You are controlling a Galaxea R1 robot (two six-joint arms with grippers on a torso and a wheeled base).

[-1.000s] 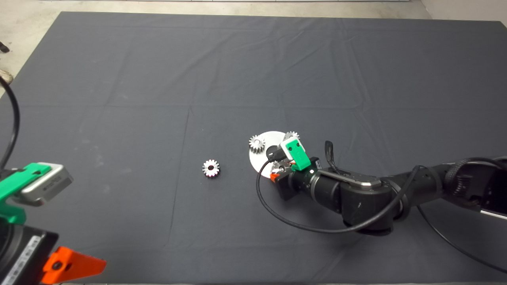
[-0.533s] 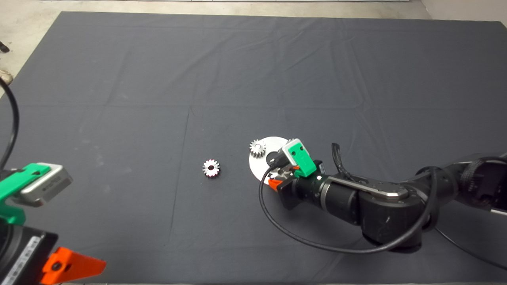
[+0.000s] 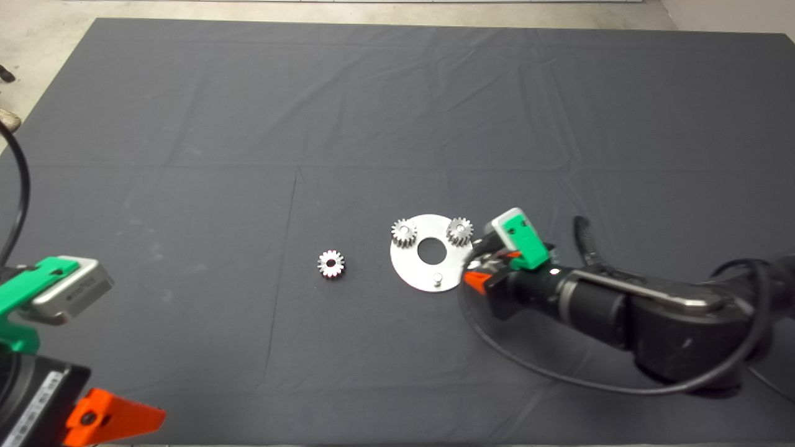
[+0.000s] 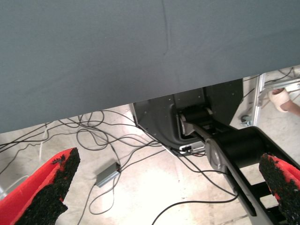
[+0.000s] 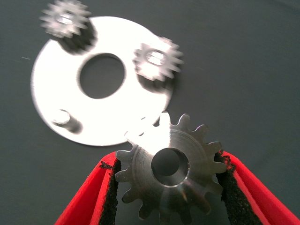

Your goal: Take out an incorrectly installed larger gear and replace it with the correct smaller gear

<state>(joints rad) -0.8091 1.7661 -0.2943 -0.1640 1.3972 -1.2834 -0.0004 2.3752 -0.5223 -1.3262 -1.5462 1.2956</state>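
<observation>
Lifted off the plate [image 3: 428, 282] since a second ago, the larger gear [image 5: 169, 169] now sits clamped between the right gripper's [image 3: 477, 273] fingers [image 5: 229, 187], just beside the plate's edge. One peg [image 3: 438, 278] stands bare; two gears [image 3: 404, 232] remain mounted. Well apart lies the smaller gear [image 3: 331, 264]. Farther off, the left gripper [image 4: 164, 192] waits, fingers apart.

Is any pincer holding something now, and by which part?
The right pincer holds the larger gear by its toothed rim, pads on opposite sides. The left pincer holds nothing.
</observation>
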